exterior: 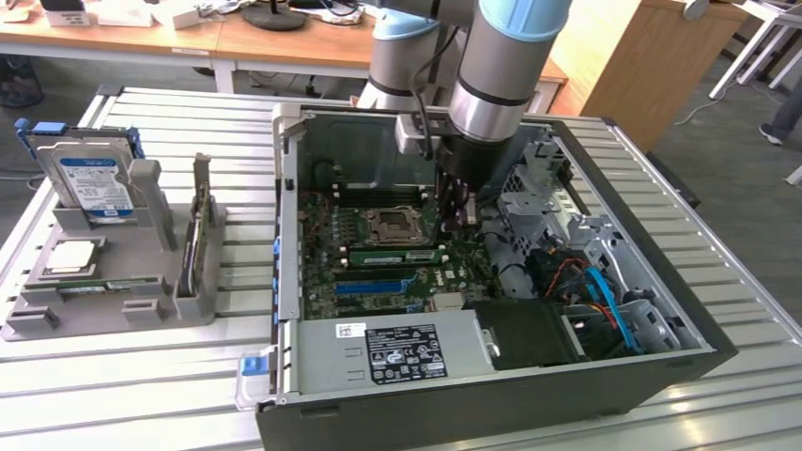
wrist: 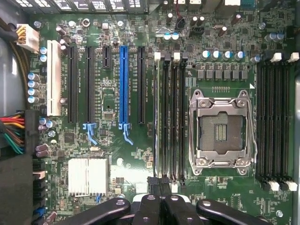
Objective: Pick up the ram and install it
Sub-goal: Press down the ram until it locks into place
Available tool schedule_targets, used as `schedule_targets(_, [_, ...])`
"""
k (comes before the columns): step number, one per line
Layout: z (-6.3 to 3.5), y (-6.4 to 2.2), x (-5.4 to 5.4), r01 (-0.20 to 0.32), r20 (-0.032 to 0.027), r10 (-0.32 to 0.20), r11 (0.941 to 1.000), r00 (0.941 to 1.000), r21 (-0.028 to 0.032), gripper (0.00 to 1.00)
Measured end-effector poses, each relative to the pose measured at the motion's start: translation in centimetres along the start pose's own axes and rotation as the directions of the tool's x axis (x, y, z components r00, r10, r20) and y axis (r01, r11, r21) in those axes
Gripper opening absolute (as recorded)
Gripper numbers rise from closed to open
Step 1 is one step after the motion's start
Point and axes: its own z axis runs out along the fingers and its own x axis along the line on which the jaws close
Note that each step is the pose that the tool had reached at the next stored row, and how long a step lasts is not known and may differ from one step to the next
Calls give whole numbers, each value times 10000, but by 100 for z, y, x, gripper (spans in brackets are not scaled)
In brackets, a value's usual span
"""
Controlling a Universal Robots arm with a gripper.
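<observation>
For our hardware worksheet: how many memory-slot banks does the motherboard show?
2: one bank between socket and blue slot, the other on the socket's opposite side; none seems hidden.

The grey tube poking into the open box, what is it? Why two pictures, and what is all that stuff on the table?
It is a robot arm with a pincer at its end. One picture comes from a camera off to the side. The other comes from a camera on the arm's wrist, looking down at the motherboard. On the table stands an open computer case. Beside it a grey holder carries a blue-labelled hard drive and a silver processor chip. The pincer is shut, and its tip is by one end of the ram, a green stick lying along a black slot. Whether it touches the ram I cannot tell.
</observation>
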Motion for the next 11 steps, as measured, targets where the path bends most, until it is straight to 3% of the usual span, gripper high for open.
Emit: schedule_targets(11, [35, 0, 0, 0, 3, 0, 10000, 10000, 1, 11])
